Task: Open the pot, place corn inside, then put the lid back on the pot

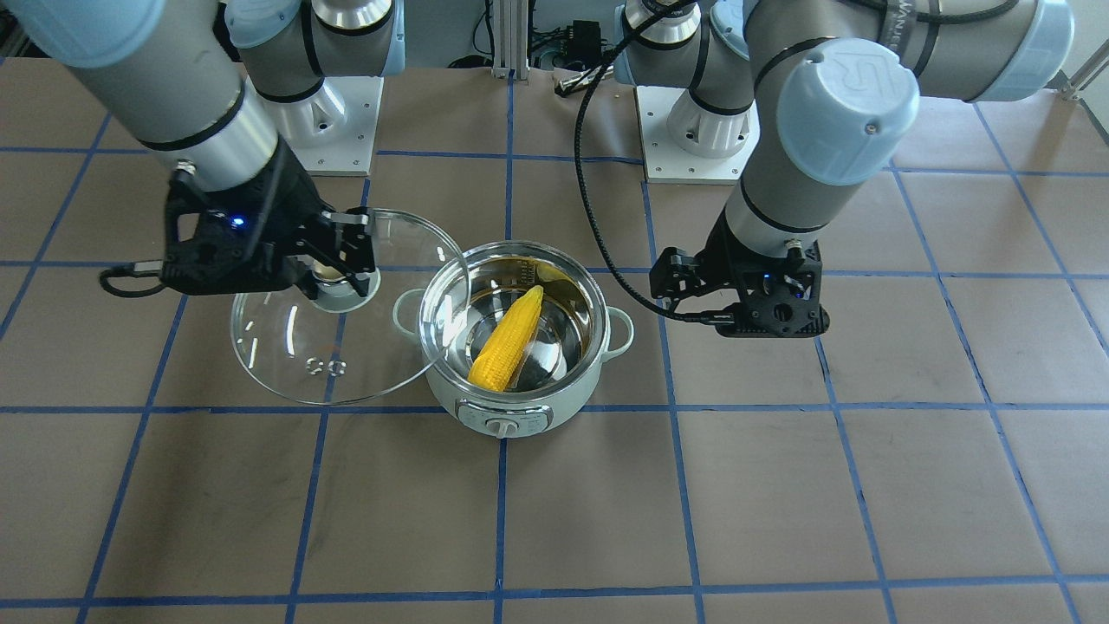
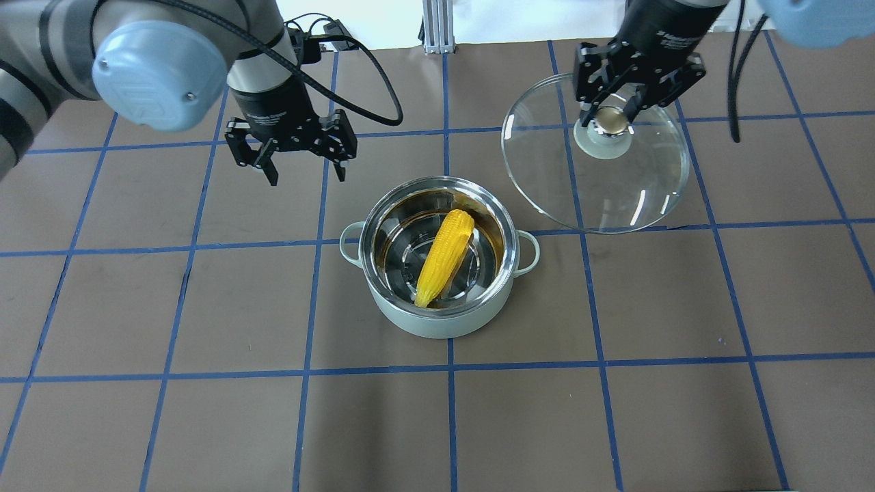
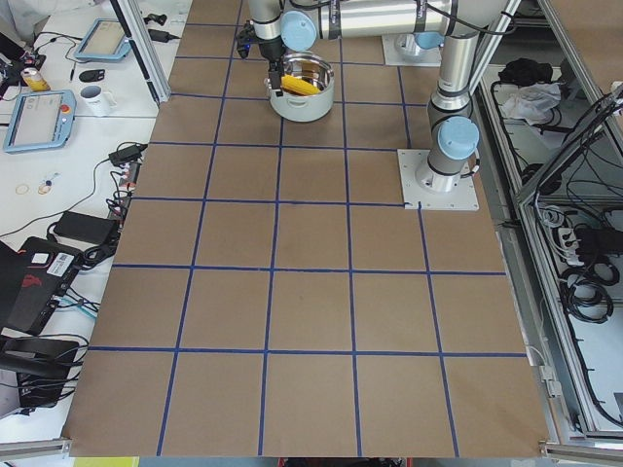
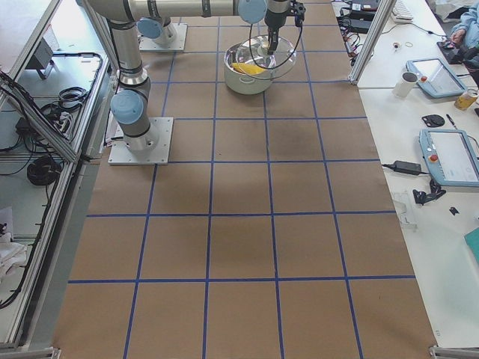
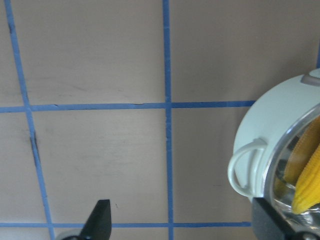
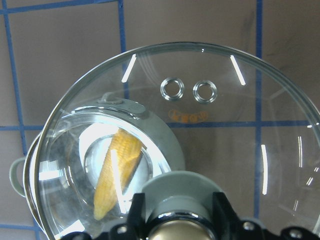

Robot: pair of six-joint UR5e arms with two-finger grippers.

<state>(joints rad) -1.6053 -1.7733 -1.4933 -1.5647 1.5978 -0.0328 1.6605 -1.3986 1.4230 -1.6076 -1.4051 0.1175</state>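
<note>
The pot (image 2: 437, 321) is sitting on the brown table (image 2: 205, 307), near where some blue tape lines (image 2: 307, 246) are crossing. Its top is open, and its shiny inside is showing. The yellow corn (image 2: 446, 256) is lying inside the pot, slanting from one side of it to the other. The little dial (image 1: 501, 425) on the pot is facing away from the robot. The right gripper (image 2: 610, 117) is pinching the shiny knob (image 6: 167, 232) in the middle of the lid (image 2: 615, 184), with one finger on each side of it. It is holding the lid up in the air, off to the robot's right side of the pot. The lid is not sitting on the pot. In the front camera, the edge of the glass is reaching over the rim of the pot. In the right wrist camera, the pot and the corn are showing through the clear glass, beside the two small holes (image 6: 190, 91) in the lid. The left gripper (image 2: 306, 176) is hanging over the table on the other side of the pot. Its fingers are spread wide apart, and it is holding nothing and touching nothing.
</note>
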